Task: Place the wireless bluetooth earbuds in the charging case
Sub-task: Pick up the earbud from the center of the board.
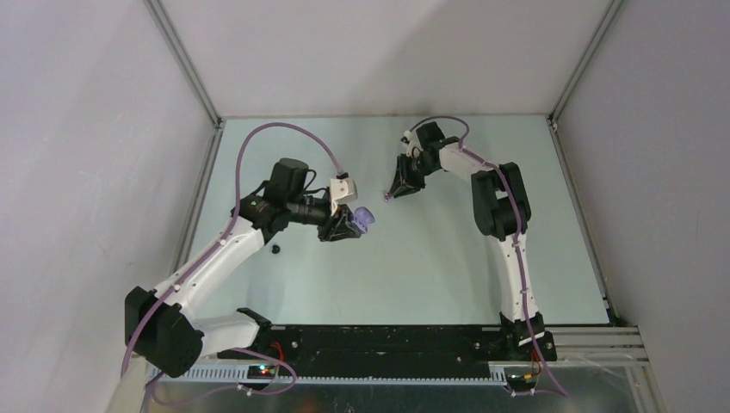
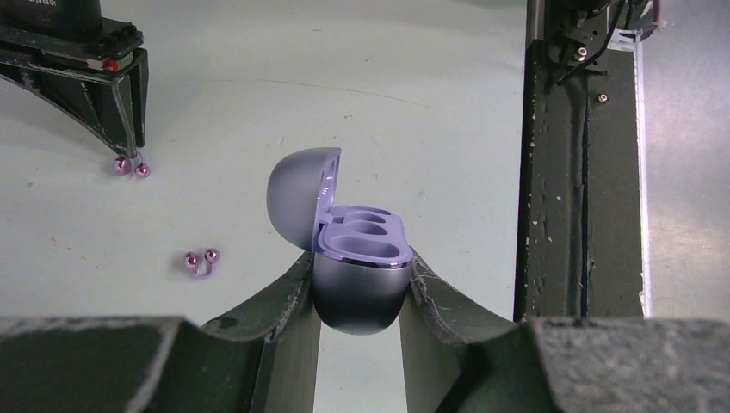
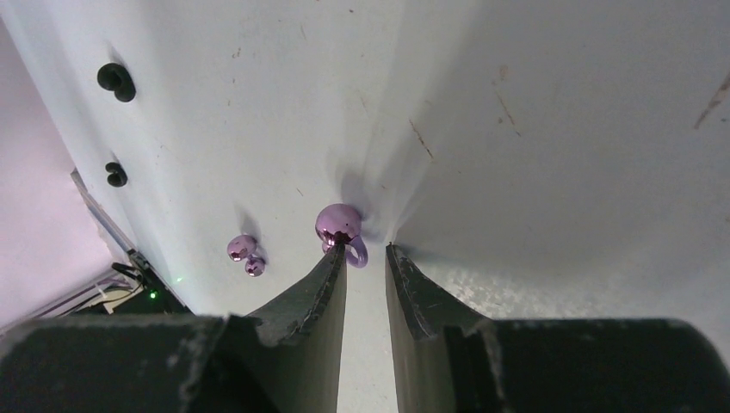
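Soft, even light fills the overhead view. The pale tabletop (image 1: 448,258) is bright without glare, shadows on it are faint, and small things are too tiny to make out.

In the left wrist view the left fingers (image 2: 275,301) are dark and blurred at their near ends. The case (image 2: 357,284) between them is sharp, with a soft sheen on its lid and a bright line along its rim.

In the right wrist view the tabletop to the right of the right fingers (image 3: 323,284) is mostly a dull, shaded grey. A blurred grey shadow fans out beyond their tips, and the purple bud (image 3: 337,222) there carries small glints. Their near ends are out of focus.
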`<action>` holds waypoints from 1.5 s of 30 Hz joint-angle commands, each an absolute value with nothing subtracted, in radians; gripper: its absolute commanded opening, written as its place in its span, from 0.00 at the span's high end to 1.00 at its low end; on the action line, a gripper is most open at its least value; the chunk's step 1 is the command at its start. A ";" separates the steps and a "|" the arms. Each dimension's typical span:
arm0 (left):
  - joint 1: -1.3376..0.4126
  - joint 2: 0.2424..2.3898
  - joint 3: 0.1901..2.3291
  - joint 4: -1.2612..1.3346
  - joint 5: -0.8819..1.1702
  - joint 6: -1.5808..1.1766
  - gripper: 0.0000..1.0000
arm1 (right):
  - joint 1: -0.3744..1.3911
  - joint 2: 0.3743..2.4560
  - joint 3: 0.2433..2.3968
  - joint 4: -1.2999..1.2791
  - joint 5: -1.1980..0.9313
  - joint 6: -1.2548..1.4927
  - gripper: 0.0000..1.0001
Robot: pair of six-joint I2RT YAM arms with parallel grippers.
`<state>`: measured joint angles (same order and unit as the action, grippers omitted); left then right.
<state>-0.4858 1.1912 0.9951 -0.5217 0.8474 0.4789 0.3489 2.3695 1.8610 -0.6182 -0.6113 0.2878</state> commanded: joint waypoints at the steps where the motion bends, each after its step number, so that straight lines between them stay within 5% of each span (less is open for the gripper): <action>1: -0.494 1.163 0.989 -0.491 0.847 0.506 1.00 | 0.356 2.412 1.867 -0.606 -0.641 0.292 0.72; 9: -0.495 1.163 0.986 -0.487 0.843 0.507 1.00 | 0.352 2.413 1.849 -0.573 -0.686 0.310 0.72; 28: -0.503 1.163 0.981 -0.482 0.830 0.509 1.00 | 0.325 2.366 1.790 -0.472 -0.810 0.304 0.96; 45: -0.503 1.158 0.989 -0.492 0.889 0.500 1.00 | 0.303 1.698 1.572 -0.508 -0.685 0.017 0.97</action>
<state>-0.4953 1.1885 0.9802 -0.5068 0.8452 0.4805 0.3023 1.8946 1.6348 -0.4957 -0.7284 0.1421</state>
